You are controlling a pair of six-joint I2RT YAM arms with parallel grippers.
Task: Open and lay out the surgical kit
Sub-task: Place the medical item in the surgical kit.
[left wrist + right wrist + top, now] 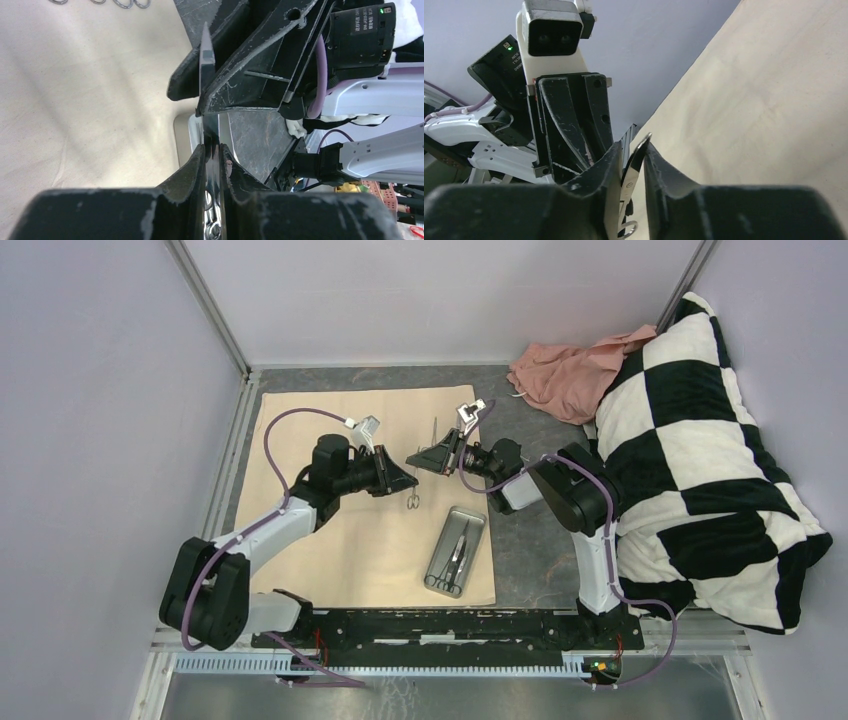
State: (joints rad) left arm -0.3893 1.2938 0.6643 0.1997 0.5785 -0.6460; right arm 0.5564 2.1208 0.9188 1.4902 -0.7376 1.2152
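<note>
The beige cloth wrap (pixel 330 550) lies spread flat on the table. A small steel tray (pixel 470 512) stands on its right part with slim instruments inside. Above the cloth's middle my two grippers meet tip to tip. The left gripper (pixel 405 478) (pixel 212 150) is shut on a pair of silver scissors (pixel 412 498) (pixel 634 165), whose ring handles hang down. My right gripper (pixel 418 462) (pixel 634 150) is closing its fingers onto the blade end of the same scissors (pixel 206 55). Another slim instrument (pixel 434 430) lies on the cloth behind the grippers.
A crumpled pink cloth (pixel 565 370) lies at the back right. Beside it, a large black-and-white checkered pillow (pixel 700 460) fills the right side next to the right arm. Metal frame rails run along the left and far edges.
</note>
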